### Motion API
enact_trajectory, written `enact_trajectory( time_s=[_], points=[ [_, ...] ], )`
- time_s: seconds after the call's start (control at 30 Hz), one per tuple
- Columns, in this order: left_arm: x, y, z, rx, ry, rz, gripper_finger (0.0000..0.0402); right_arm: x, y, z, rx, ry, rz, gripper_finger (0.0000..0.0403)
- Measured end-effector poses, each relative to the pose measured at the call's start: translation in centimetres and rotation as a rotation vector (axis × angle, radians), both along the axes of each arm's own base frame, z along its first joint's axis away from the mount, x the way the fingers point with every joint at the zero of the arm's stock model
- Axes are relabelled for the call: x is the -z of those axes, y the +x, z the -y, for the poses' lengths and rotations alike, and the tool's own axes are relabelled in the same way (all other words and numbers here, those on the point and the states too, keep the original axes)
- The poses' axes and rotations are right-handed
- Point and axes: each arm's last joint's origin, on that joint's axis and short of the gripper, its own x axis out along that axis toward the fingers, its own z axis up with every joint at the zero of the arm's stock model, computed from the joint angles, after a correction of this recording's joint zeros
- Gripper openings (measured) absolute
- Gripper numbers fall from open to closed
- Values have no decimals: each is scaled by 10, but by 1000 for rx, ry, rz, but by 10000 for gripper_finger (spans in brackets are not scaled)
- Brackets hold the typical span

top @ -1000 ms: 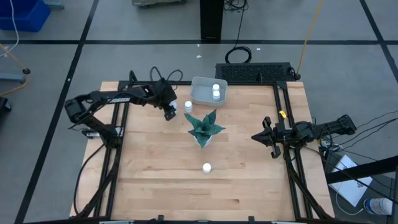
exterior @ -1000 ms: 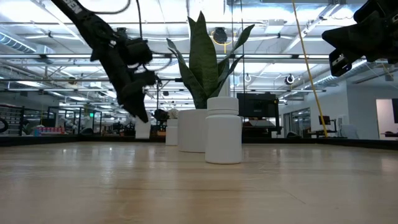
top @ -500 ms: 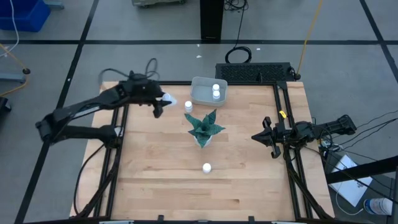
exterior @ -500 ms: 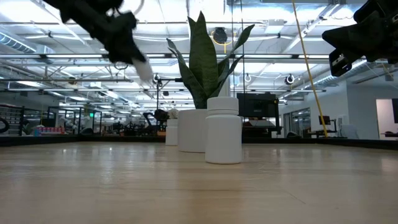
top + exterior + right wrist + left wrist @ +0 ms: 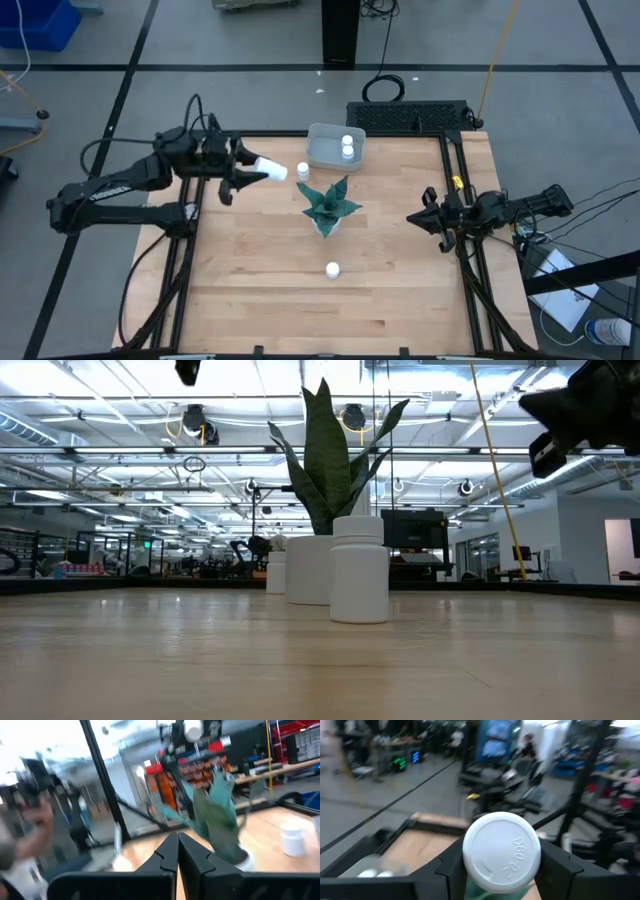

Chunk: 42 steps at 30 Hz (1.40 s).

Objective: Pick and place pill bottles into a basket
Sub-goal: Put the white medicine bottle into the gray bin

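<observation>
Wooden bench (image 5: 260, 280) from above: the left end effector (image 5: 250, 170) pinches a bottle (image 5: 272, 170) sideways in the air, near the basket (image 5: 322, 158) that has two bottles (image 5: 347, 146) in it, while the right end effector (image 5: 418, 219) waits at the right edge. From table height, a loose bottle (image 5: 359, 569) stands by the plant (image 5: 325, 460). The left wrist shows the round cap (image 5: 501, 852) between two dark fingers (image 5: 451, 865); the right wrist shows fingertips (image 5: 169, 854) pressed together; I think bottles are light, hard and smooth, best squeezed round the middle.

An industrial robotics lab: wooden table (image 5: 300, 290) on taped concrete floor (image 5: 250, 40), exposed ceiling trusses (image 5: 120, 450), distant workstations and racks (image 5: 210, 765)
</observation>
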Motion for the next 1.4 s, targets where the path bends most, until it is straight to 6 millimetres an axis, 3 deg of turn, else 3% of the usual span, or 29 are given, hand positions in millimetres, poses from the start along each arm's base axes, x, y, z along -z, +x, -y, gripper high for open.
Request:
enact_trajectory(
  time_s=[0.2,0.37,0.53,0.83,1.0,1.2,1.4],
  points=[
    [-7,20,19,107,15,111,183,-17,-5,1,-10,79,174,0],
    [2,45,28,92,16,102,183,-29,-10,3,13,52,318,0],
    [16,74,40,116,30,104,190,-25,-6,5,120,30,254,0],
    [38,117,54,120,30,175,187,-24,11,-2,19,58,223,9],
    [48,132,58,79,11,227,190,-22,25,-5,30,75,214,72],
    [55,141,64,27,-14,257,187,-14,44,-8,106,51,148,199],
    [60,147,74,11,-3,301,192,-34,80,-16,154,-65,105,306]
  ],
)
